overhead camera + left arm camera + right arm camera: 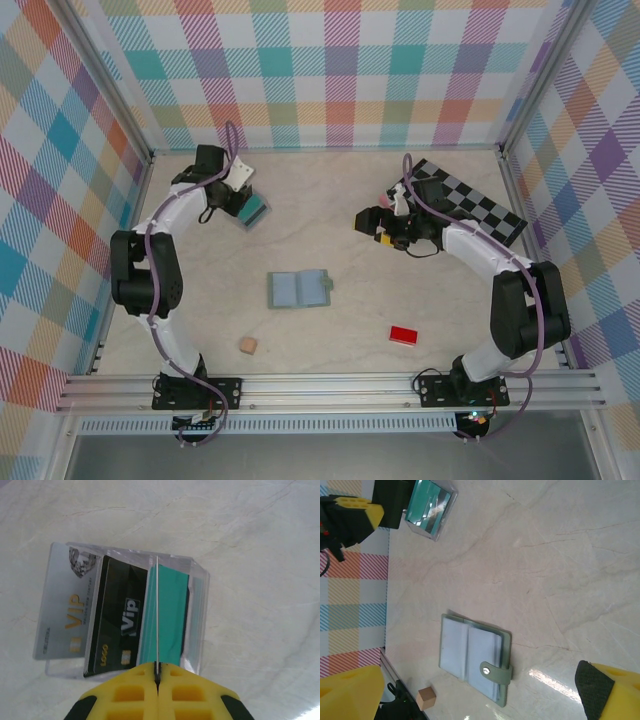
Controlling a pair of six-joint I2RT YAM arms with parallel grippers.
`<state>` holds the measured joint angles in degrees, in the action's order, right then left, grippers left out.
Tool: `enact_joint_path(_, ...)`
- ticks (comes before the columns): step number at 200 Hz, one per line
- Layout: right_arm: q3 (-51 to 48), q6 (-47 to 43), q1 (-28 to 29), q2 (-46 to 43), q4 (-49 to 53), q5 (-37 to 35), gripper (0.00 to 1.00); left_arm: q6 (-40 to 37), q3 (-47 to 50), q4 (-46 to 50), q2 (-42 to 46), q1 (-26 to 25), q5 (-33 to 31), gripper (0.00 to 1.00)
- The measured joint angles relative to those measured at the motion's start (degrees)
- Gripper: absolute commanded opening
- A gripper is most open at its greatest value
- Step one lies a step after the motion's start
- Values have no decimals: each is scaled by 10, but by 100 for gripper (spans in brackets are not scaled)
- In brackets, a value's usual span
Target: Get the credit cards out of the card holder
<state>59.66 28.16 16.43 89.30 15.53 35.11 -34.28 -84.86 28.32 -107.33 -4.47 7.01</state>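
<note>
Worktop (330, 180), far-left corner: the left fingers (140, 695) are clenched on a thin card (157, 605) seen edge-on (its colour cannot be told from this angle), held upright over a clear box (197, 580). The box holds a silver card (62, 610), a black card (112, 615) overlapping it, and a teal card (170, 610) to their right. Near the front edge, left of middle, sits a small wooden cube (247, 345). The wallet (298, 289) lies open and flat at the middle of the worktop, touched by no fingers. Its clasp tab (496, 672) is on one side and its pale pockets face up; whether any card is inside I cannot tell. A red block (403, 335) lies right of it, nearer the front edge. The right fingers (352, 690) are spread wide and grasp nothing, hovering right of middle, apart from the wallet. A checkered board (470, 205) lies at the far-right corner.
</note>
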Motion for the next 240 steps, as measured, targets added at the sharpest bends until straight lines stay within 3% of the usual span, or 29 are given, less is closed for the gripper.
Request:
enact_joint_path(68,0,10,0,0,-1,18,100,-46,-66,-15,-57,8,-12,0)
enact_joint_path(188,0,14,0,17,-3,27,100,-71,-65,-5,-74,21,-9,0)
enact_joint_path(220,2,16,0,24,-5,34,100,-71,-52,-4,-74,27,5,7)
enact_joint_path(240,5,16,0,28,-9,36,100,-67,-52,-4,-74,28,9,18)
